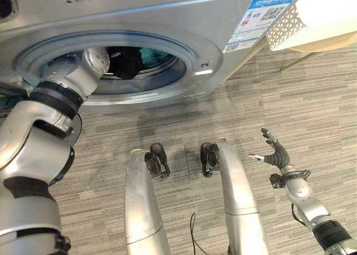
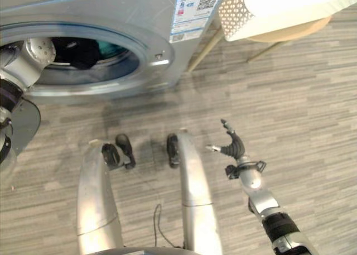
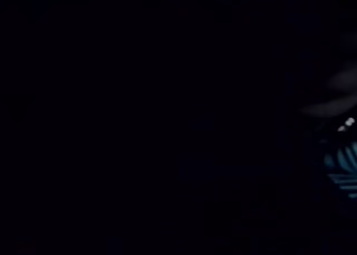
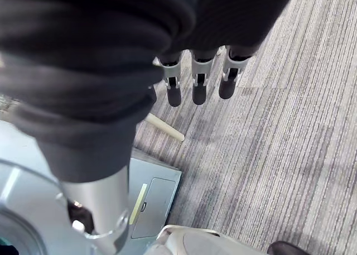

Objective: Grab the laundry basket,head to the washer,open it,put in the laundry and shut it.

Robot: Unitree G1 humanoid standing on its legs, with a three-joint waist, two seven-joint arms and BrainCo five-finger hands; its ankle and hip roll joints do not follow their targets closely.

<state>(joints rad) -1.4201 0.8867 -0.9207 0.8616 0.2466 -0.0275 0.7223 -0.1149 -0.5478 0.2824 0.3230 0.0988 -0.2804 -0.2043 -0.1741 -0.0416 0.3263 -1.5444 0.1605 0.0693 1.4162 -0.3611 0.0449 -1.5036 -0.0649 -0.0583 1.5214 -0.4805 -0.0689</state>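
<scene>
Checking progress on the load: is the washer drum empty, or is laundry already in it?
Not empty. Dark and teal laundry shows through the washer's round opening, where the left arm reaches in. How full the drum is, cannot tell.

A laundry corner with an office look: a silver front-loading washer (image 1: 167,37) stands on grey striped carpet (image 1: 312,110), and a white perforated basket (image 2: 268,9) sits on a wooden stool (image 2: 295,33) beside it.
</scene>
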